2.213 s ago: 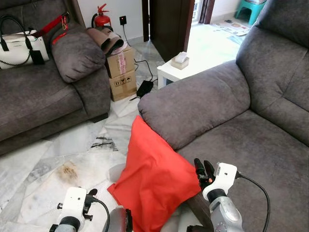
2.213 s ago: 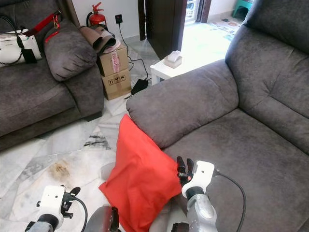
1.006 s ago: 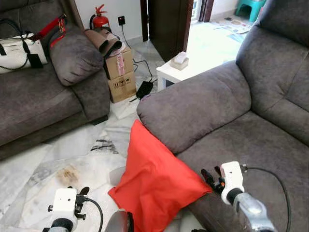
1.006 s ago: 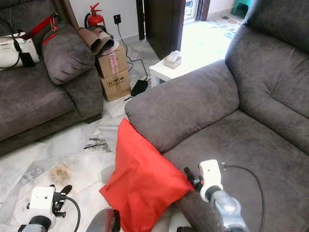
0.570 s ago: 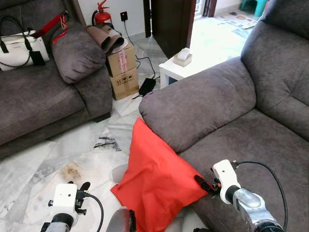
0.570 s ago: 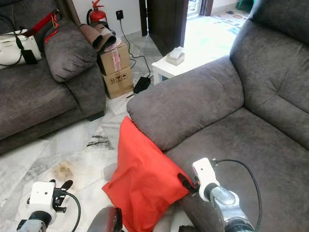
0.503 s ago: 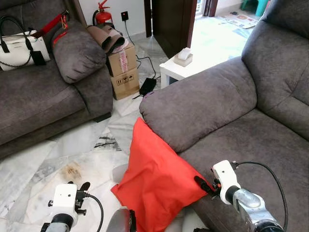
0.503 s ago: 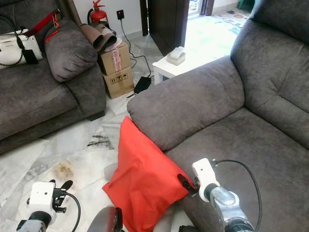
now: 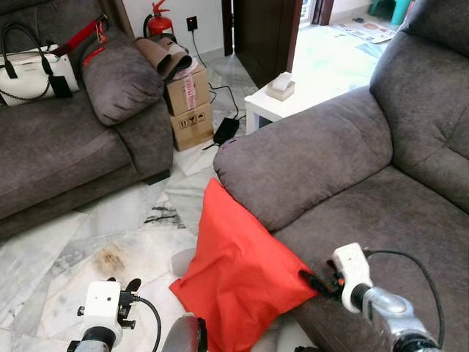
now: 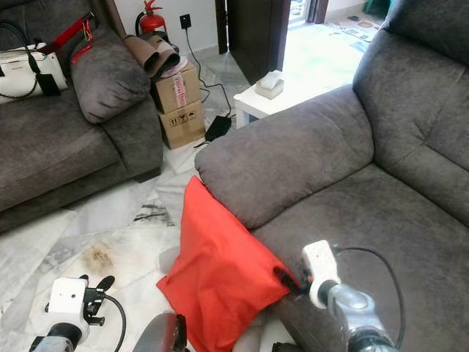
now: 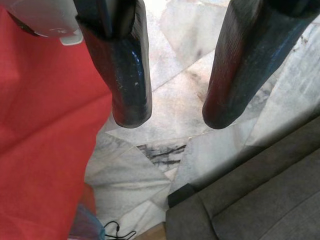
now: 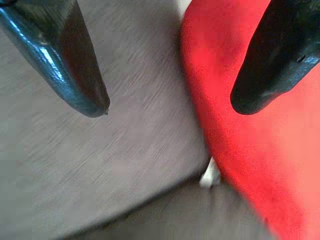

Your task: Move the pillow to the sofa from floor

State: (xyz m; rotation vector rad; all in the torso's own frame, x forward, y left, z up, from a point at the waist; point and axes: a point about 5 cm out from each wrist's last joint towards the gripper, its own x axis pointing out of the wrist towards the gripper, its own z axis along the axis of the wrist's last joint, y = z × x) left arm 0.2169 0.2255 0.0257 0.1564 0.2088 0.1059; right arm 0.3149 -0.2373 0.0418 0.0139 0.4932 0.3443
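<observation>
Pillow corner between open right end effector fingers

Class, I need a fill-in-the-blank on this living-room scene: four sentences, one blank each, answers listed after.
1. The pillow leaning against the sofa is ____ in colour.
2. The pillow's lower edge rests on the ____.
3. The right tool is at the pillow's corner, its fingers ____.
4. The fire extinguisher stands behind two stacked cardboard ____.

Missing words: red; floor; open; boxes

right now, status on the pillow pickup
Right gripper open, straddling red pillow edge at sofa front. Left gripper open, idle. Pillow on floor.
</observation>
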